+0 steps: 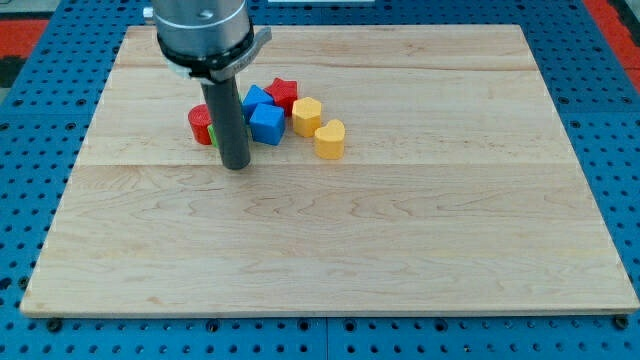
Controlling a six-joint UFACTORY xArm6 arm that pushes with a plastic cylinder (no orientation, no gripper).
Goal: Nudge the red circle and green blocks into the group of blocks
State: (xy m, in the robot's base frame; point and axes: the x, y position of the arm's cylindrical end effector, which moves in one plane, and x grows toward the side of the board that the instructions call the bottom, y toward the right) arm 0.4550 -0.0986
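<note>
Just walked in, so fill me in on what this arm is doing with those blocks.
The arm is pushing blocks together on the wooden board. My tip sits at the left of the cluster, right in front of the red circle and a green block that the rod mostly hides. Just right of them lie two blue blocks, a red star, a yellow hexagon and a yellow heart.

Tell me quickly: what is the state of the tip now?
My tip: no gripper, holds nothing; it sits just below the red circle and a mostly hidden green block.
</note>
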